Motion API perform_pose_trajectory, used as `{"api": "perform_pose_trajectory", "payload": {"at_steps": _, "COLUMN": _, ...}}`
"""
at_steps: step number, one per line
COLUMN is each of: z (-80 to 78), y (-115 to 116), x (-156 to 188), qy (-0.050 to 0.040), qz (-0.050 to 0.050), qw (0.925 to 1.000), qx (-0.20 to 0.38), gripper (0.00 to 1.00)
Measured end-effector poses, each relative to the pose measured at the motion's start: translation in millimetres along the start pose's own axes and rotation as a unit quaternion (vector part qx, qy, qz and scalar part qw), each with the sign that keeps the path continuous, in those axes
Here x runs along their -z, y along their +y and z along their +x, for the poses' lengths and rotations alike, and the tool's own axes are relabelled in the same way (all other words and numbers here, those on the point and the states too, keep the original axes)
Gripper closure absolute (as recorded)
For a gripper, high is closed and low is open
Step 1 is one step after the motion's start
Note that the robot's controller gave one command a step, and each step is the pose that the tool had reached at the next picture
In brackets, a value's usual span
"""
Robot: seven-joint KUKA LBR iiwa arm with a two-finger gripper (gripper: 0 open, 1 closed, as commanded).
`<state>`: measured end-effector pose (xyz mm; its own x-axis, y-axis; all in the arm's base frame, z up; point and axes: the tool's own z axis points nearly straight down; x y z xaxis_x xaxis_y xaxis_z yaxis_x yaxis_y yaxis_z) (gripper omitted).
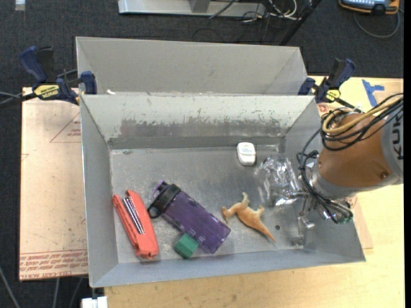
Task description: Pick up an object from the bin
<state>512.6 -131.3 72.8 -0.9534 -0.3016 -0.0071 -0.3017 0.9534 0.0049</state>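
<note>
My gripper [302,226] is low in the bin's right front corner, near the floor and just under the arm's orange cover. A crumpled piece of clear plastic [276,175] lies directly behind it, close to the right wall. Left of the gripper, an orange toy dinosaur [249,215] lies on its side with its tail pointing toward the gripper. Nothing shows in the gripper's grasp.
A small white object [246,153] sits near the back wall. Toward the left front lie a purple bottle with a black cap [192,218], a small green block [186,246] and a red stapler-like tool [136,224]. The arm's orange cover hangs over the right wall.
</note>
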Motion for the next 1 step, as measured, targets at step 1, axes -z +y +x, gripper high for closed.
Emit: {"api": "perform_pose_trajectory", "payload": {"at_steps": 1, "z": -23.4, "y": 27.5, "x": -1.8, "qy": 0.0002, "qz": 0.002, "qw": 0.9999, "qx": -0.012, "gripper": 0.0}}
